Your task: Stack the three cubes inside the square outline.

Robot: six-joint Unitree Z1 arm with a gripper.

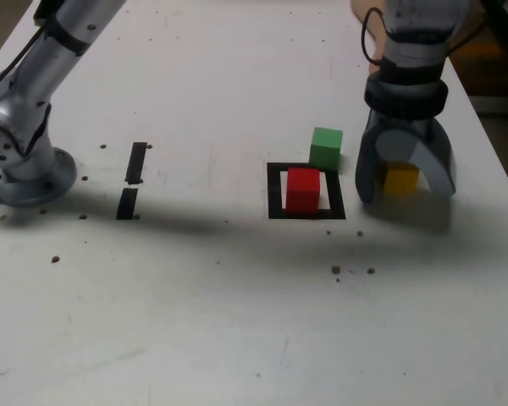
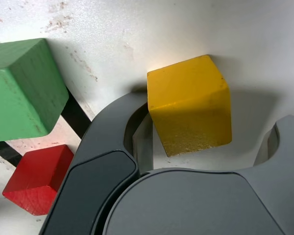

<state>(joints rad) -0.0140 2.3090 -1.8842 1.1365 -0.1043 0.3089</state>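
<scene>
"Yellow cube [image 1: 400,178]?"
"Right side of the exterior view, on the surface [image 1: 195,296], between the fingers [image 1: 445,180]."
"Gripped?"
"No, the fingers stand wide."
"Red cube [image 1: 303,190]?"
"Inside the square outline [image 1: 275,203]."

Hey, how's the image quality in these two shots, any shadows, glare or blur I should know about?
Exterior view: soft overall, broad dim shadow across the table, darker beneath the gripper; no harsh glare. Wrist view: sharper, pale sheen on the tabletop, shadows beside the yellow cube, whose lower part looks darker.
</scene>
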